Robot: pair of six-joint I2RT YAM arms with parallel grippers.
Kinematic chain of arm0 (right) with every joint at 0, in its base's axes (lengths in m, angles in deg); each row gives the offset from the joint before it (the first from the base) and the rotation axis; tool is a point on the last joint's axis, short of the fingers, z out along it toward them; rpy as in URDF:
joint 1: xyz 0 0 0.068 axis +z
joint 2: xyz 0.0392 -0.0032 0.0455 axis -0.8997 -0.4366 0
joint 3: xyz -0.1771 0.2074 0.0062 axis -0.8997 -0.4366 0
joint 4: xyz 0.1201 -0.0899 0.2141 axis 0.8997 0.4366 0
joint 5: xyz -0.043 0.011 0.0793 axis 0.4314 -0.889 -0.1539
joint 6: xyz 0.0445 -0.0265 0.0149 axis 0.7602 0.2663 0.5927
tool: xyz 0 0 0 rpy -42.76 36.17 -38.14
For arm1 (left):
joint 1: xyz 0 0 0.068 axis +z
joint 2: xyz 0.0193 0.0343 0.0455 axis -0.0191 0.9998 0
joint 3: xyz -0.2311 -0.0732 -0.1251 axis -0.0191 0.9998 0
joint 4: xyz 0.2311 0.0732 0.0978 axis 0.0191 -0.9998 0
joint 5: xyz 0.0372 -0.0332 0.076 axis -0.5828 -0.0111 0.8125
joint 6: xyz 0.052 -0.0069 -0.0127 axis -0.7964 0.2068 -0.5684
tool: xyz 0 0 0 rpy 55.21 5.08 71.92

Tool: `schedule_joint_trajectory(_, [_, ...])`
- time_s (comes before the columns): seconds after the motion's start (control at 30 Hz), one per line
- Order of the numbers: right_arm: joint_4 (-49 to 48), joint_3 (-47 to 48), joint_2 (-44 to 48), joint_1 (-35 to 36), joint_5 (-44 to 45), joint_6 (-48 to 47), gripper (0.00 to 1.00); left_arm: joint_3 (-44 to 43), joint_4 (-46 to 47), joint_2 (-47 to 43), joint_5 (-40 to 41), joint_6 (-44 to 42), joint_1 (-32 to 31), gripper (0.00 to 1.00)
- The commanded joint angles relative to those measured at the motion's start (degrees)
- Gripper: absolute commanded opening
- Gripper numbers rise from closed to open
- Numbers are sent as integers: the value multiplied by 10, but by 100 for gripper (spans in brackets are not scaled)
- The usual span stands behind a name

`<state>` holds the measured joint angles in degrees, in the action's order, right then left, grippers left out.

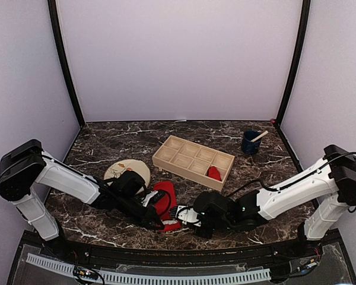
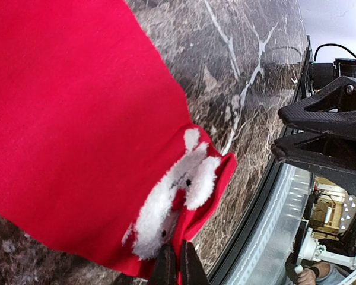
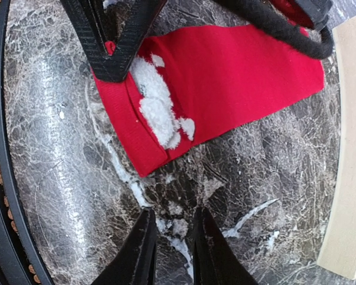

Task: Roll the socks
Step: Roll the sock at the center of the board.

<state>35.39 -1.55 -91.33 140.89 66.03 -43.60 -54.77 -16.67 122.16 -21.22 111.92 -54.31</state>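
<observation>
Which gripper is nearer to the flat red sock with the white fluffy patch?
Left. The left gripper pinches the sock at its cuff edge, beside the white patch. The right gripper sits just off that same end, over bare marble, not touching.

Soft, even light from overhead, shadows barely there. Glare washes the table (image 3: 53,178) left of the sock (image 3: 225,77) in the right wrist view, whose edges bow; the sock itself is sharp.

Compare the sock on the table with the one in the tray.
The table sock lies flat; the tray sock is a compact bundle. The table sock shows white fluff, the tray sock none visible. The left gripper pinches the table sock; the tray sock is untouched. Both red.
</observation>
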Motion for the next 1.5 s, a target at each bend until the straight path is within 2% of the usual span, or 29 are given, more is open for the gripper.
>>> schedule_joint_trajectory(0.0, [-13, 11, 6, 23, 46, -28, 22, 12, 8, 9, -48, 19, 9, 0])
schedule_joint_trajectory(0.47, [51, 102, -87, 83, 60, -90, 27, 12, 3, 26, -105, 22, 32, 0])
schedule_joint_trajectory(1.0, [45, 120, -131, 91, 111, -145, 29, 13, 16, 51, -154, 21, 44, 0])
schedule_joint_trajectory(1.47, [55, 122, -151, 90, 94, -171, 28, 12, 27, 60, -186, 21, 58, 0])
